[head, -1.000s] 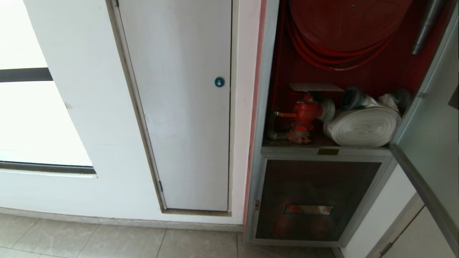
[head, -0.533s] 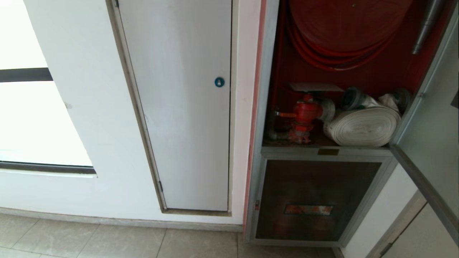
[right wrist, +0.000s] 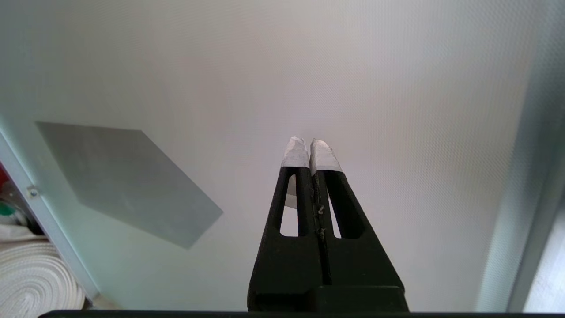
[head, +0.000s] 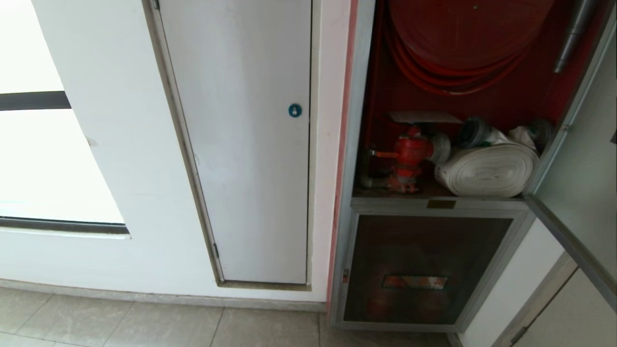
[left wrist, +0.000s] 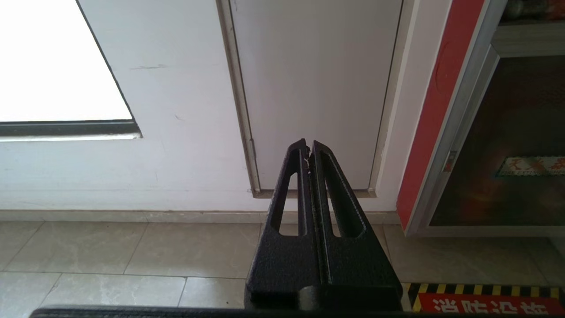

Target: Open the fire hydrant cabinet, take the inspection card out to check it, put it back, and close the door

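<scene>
The fire hydrant cabinet [head: 359,96] stands open, showing a red hose reel [head: 462,33], a red valve [head: 409,152] and a white rolled hose [head: 487,171]. A thin pale sheet, the inspection card [head: 424,117], lies flat above the valve. The door [head: 583,193] is swung out to the right. My right gripper [right wrist: 310,143] is shut and empty, its white-tipped fingers pointing at the inner face of the door glass [right wrist: 397,88]; whether they touch it I cannot tell. My left gripper [left wrist: 308,145] is parked low, shut and empty, facing the wall.
A white panel [head: 250,144] with a round blue lock fills the wall left of the cabinet. A smaller dark glass panel [head: 419,270] sits shut below the shelf. Tiled floor [left wrist: 132,251] runs along the wall, with a yellow-black marking [left wrist: 481,291] near the cabinet.
The door's lower edge has swung a little further right, opening wider. A dark shape at the right edge of the head view has slid almost out of sight. The left arm has not moved.
</scene>
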Motion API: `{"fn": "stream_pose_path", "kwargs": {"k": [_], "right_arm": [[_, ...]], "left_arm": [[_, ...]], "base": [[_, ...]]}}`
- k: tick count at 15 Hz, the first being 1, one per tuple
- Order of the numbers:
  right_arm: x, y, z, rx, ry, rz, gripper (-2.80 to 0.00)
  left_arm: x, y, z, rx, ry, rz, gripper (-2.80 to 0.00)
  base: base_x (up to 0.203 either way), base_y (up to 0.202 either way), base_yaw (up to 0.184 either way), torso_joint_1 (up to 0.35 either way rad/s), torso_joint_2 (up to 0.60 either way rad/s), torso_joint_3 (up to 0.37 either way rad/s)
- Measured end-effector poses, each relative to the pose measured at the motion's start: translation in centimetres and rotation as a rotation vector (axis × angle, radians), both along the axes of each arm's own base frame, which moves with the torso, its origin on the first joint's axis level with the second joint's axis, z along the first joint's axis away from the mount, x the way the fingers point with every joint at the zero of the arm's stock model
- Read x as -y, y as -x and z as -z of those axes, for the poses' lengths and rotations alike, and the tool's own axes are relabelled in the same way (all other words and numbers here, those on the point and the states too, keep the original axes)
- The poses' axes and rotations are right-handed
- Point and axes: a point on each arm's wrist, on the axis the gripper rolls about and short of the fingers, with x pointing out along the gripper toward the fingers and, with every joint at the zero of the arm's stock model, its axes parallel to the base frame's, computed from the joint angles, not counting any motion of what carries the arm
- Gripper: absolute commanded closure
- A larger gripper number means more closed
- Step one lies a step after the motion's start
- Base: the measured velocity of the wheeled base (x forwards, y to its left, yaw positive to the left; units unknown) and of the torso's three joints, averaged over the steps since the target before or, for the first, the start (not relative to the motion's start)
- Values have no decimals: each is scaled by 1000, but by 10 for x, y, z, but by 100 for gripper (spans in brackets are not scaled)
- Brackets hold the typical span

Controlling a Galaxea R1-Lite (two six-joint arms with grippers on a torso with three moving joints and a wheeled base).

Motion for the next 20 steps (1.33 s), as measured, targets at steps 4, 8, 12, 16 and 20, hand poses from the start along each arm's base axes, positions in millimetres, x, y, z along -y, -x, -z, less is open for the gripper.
{"fn": "stream_pose_path", "kwargs": {"k": [4, 8, 12, 16, 20], "right_arm": [[10, 0, 1, 5, 1, 13, 0], [11, -4, 5, -2, -3, -9, 0], [-20, -23, 15, -45, 9, -249, 0], [-61, -33, 32, -75, -7, -522, 0], [-89, -22, 45, -128, 9, -728, 0]], "left_arm": [[0, 0, 0, 0, 0, -1, 0], [0, 0, 0, 0, 0, -1, 0], [0, 0, 0, 0, 0, -1, 0], [0, 0, 0, 0, 0, 0, 0], [0, 0, 0, 0, 0, -2, 0]], "base": [[0, 0, 0, 0, 0, 0], [0, 0, 0, 0, 0, 0], [0, 0, 0, 0, 0, 0], [0, 0, 0, 0, 0, 0], [0, 0, 0, 0, 0, 0]]}}
